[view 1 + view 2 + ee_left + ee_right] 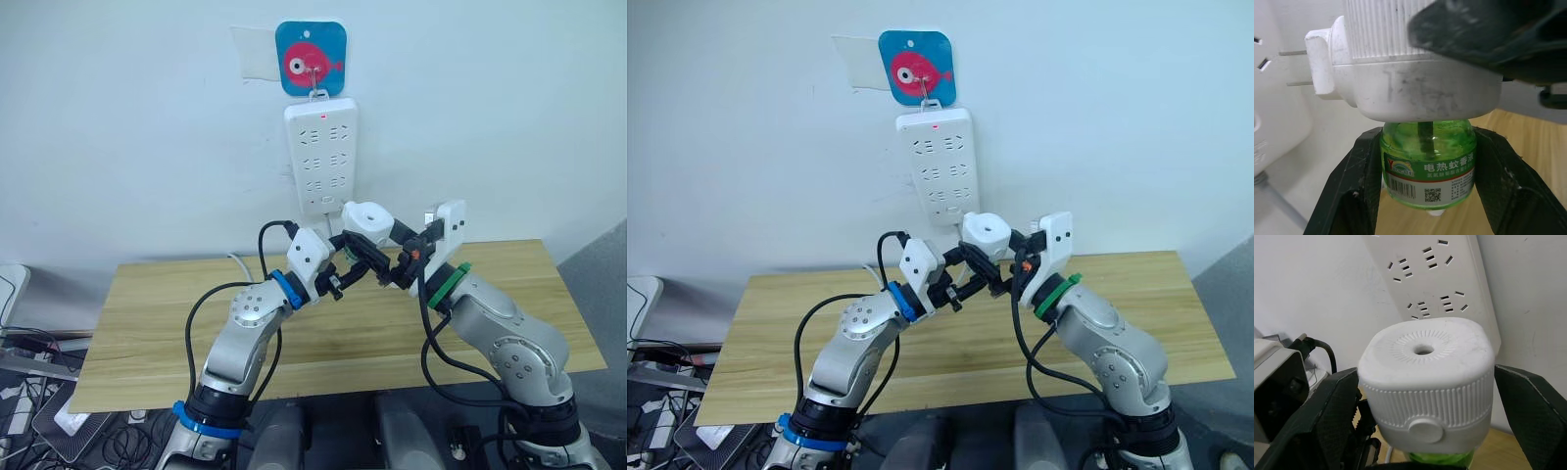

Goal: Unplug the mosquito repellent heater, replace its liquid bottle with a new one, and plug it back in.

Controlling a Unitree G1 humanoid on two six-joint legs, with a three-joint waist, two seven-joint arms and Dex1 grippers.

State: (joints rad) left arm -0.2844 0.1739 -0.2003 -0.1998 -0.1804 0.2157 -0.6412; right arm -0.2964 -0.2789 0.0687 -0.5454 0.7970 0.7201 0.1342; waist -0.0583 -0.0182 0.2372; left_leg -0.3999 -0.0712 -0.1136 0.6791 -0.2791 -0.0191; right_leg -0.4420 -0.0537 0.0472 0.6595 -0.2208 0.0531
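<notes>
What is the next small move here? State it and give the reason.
Probably let go of the green liquid bottle with the left gripper while the right gripper holds the mosquito repellent heater. Its prongs are bare, clear of the power strip, so it looks unplugged, and the bottle still sits in it, between the left fingers.
</notes>
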